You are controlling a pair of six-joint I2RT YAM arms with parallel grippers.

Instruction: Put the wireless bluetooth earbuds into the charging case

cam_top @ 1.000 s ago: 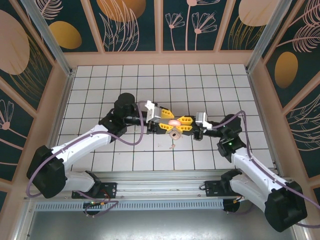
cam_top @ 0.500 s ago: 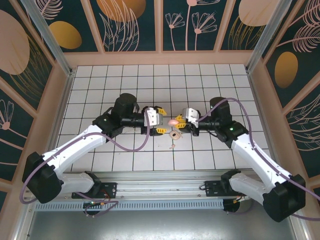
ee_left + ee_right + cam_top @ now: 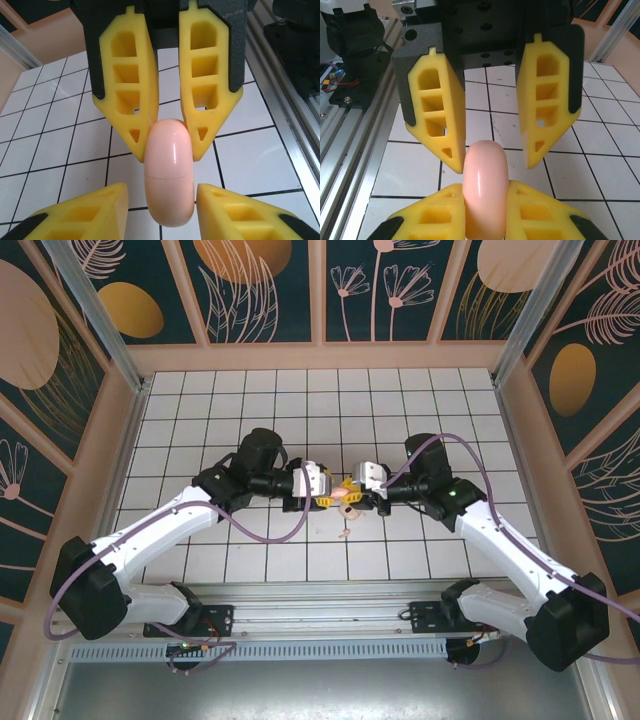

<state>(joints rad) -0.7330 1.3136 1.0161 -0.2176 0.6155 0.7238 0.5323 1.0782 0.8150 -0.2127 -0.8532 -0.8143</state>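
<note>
The charging case (image 3: 347,489) is a salmon-pink closed capsule with a thin seam, held above the tiles at mid-table between both grippers. My right gripper (image 3: 485,200) is shut on it, its yellow fingers (image 3: 427,217) pressed against both sides of the case (image 3: 485,185). My left gripper (image 3: 161,200) faces it from the other end. Its fingers (image 3: 85,212) stand on either side of the case (image 3: 168,170) with a small gap on each side. One tiny pale earbud (image 3: 345,532) lies on the tiles just below.
A cream ring-shaped piece with a dark centre (image 3: 350,510) lies on the tiles directly under the grippers. Wooden walls enclose the white grid floor (image 3: 300,400). The aluminium rail (image 3: 320,600) with the arm bases runs along the near edge.
The left gripper has moved right up to the case and narrowed its jaws round its free end. The right gripper has kept hold of the case and shifted slightly left.
</note>
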